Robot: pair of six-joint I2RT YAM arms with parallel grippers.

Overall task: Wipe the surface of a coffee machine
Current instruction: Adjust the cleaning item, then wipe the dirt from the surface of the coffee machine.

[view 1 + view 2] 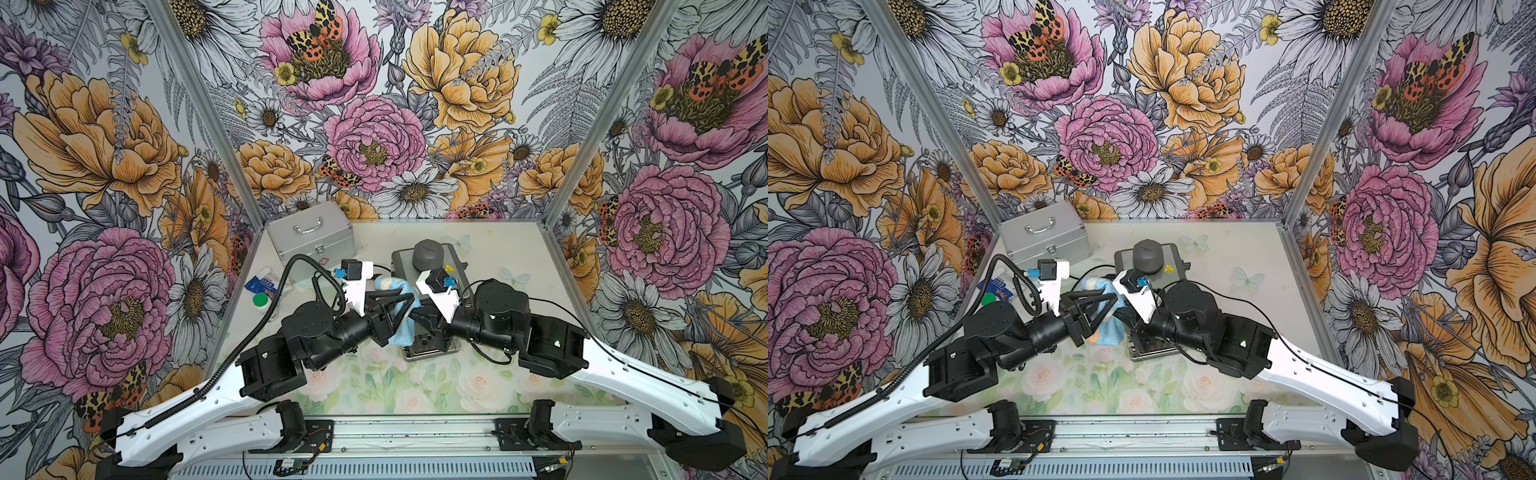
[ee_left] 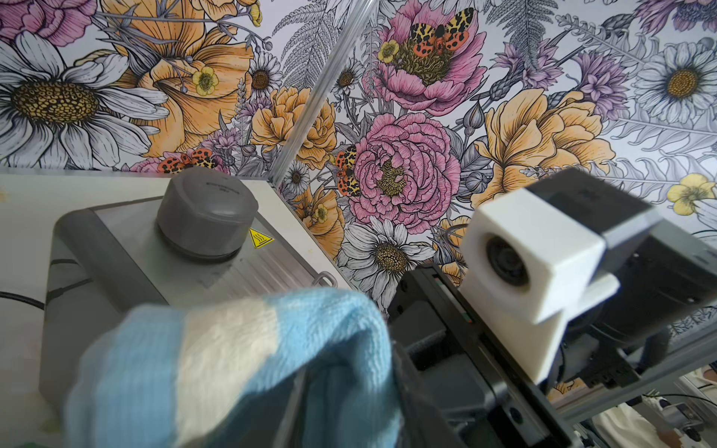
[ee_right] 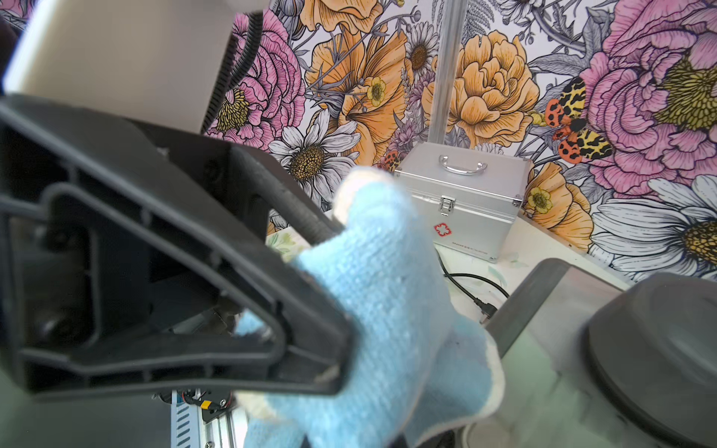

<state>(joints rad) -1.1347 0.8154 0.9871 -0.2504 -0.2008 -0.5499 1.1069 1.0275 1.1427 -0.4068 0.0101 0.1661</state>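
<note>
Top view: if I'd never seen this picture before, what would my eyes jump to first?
The giant pink and orange flower wallpaper covering all the walls grabs you first. Then you'd spot the left arm and right arm, which meet mid-table at a blue cloth, right by the coffee machine with its grey knob.
</note>
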